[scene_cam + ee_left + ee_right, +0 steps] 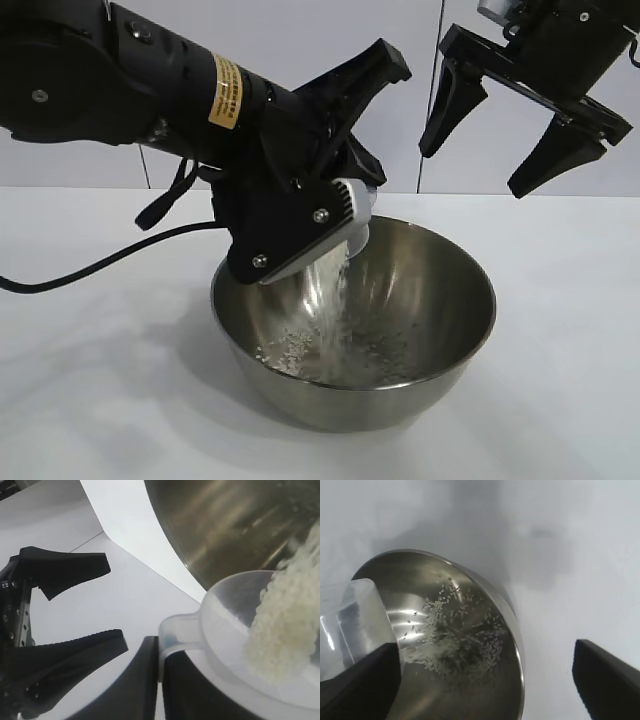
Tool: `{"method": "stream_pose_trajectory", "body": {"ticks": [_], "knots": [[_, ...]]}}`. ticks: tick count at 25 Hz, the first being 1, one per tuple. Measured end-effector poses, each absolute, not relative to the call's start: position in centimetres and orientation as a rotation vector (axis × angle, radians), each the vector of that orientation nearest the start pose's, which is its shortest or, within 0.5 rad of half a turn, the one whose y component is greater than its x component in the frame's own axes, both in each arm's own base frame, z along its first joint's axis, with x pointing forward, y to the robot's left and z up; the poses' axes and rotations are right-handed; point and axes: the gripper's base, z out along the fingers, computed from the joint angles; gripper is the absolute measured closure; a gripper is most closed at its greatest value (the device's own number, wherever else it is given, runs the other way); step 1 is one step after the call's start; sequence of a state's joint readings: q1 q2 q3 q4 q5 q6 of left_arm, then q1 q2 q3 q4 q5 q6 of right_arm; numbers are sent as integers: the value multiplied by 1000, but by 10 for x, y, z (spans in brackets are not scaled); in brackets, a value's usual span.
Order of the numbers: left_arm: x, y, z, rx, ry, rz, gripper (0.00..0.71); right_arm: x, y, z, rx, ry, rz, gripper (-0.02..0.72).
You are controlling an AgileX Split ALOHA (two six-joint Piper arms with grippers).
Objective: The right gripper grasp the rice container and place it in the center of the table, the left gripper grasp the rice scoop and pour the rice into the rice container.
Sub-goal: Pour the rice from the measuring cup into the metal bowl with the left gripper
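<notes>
**Rice pouring into the steel bowl**

Here we list what the views show. The bowl (pixel 353 335), large, round, shiny steel, stands on the white table (pixel 90 400). We see the left claw (pixel 161 680) above the bowl's rim on the left arm's side, angled downward, its fingers clamped tight on the handle of the clear plastic scoop (pixel 240 635). The scoop is tipped over the bowl, and rice (pixel 325 310) falls from its lip in a white stream. We note a scatter of grains already lying on the bowl's floor. The right claw (pixel 510 125) hangs in the air above and behind the bowl's far rim, fingers spread wide, holding nothing and touching nothing.
</notes>
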State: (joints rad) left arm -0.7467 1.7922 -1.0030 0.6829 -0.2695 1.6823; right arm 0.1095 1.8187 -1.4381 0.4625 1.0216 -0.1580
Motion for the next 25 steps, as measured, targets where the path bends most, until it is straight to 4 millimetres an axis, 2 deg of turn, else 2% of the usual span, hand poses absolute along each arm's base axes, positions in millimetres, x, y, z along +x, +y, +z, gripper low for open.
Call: {"method": "stream_pose_trajectory", "body": {"ticks": [25], "knots": [[270,-273,202,2165,-178,833,701,372,76,255,-111,2820,598,63]]}}
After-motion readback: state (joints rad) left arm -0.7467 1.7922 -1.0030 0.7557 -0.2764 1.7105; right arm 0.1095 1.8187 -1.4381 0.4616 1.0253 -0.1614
